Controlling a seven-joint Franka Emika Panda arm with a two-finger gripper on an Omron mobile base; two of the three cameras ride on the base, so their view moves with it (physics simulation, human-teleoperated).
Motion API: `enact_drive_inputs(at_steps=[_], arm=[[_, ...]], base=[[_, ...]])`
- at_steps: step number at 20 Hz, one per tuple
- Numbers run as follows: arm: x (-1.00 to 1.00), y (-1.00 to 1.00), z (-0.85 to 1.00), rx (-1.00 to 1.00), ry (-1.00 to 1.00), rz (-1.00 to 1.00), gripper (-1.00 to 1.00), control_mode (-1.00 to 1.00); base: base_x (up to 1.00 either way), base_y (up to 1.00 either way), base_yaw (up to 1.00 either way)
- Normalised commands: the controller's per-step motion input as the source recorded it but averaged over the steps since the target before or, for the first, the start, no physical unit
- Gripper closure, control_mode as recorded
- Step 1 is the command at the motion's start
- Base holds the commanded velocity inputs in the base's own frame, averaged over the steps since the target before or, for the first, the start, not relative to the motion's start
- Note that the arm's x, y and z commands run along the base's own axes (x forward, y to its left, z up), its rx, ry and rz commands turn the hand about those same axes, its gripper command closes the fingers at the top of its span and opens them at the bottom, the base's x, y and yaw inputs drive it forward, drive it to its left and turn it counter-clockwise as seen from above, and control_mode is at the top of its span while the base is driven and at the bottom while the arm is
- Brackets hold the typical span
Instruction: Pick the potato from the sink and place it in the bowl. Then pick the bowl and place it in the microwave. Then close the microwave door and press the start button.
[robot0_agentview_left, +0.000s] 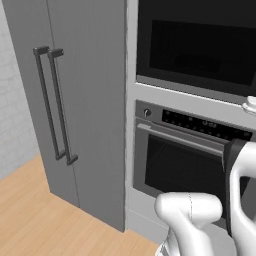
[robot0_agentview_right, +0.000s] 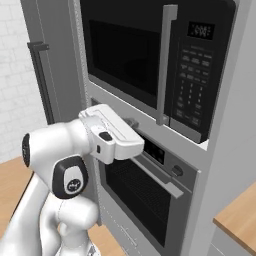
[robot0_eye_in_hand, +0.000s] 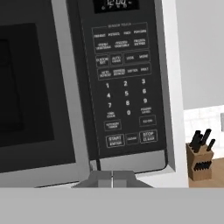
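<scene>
The microwave (robot0_agentview_right: 150, 65) sat built into the grey cabinet column at upper height, with its door (robot0_agentview_right: 125, 60) shut flat against the front, the dark window facing out into the room. A tall grey handle bar (robot0_agentview_right: 166, 65) ran upright along the door's right edge, so the door's long side lay level and its handle stood vertical. Right of the handle was the dark button panel (robot0_eye_in_hand: 122, 83), taller than wide, with a lit display (robot0_eye_in_hand: 116, 4) at its top, a number pad in the middle and the start button (robot0_eye_in_hand: 115, 141) in the bottom row, left of the stop button (robot0_eye_in_hand: 148, 136).

In the hand view the gripper (robot0_eye_in_hand: 113, 178) sat just below the panel's lower edge, its two fingertips (robot0_eye_in_hand: 105, 179) pressed together with nothing between them. In the right base view the white hand (robot0_agentview_right: 112, 135) reached level toward the cabinet face below the microwave door, close to the trim; I could not tell whether it touched.

Directly under the microwave was the larger oven (robot0_agentview_right: 145, 195), with a control strip, a round knob (robot0_agentview_right: 176, 171) and a horizontal bar handle (robot0_agentview_left: 180, 140) across its glass door. Left of the column stood a tall grey cabinet (robot0_agentview_left: 75, 100) with two slim dark vertical handles (robot0_agentview_left: 52, 105) side by side. Light wood flooring (robot0_agentview_left: 40, 215) lay below. Off to the right, past the column, a wooden knife block (robot0_eye_in_hand: 200, 159) stood on a wood counter (robot0_agentview_right: 240, 220) before a white tiled wall.
</scene>
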Motion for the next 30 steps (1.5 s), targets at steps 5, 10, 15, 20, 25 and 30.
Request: enact_drive_inputs(at_steps=[5, 10, 15, 20, 25, 30], arm=[[0.1, -0.13, 0.0, 0.0, 0.0, 0.04, 1.0, -1.0], [0.16, -0.15, 0.0, 0.0, 0.0, 0.05, 1.0, -1.0], [0.03, -0.44, 0.0, 0.02, 0.0, 0.08, 1.0, -1.0], [0.0, -0.31, 0.0, 0.02, 0.0, 0.05, 1.0, -1.0], [0.13, 0.0, 0.0, 0.0, 0.0, 0.01, 1.0, -1.0], [0.28, -0.01, -0.02, 0.0, 0.0, 0.01, 1.0, -1.0]], base=[[0.0, 0.0, 0.0], [0.0, 0.0, 0.0], [0.0, 0.0, 0.0], [0.0, 0.0, 0.0], [0.0, 0.0, 0.0], [0.0, 0.0, 0.0]])
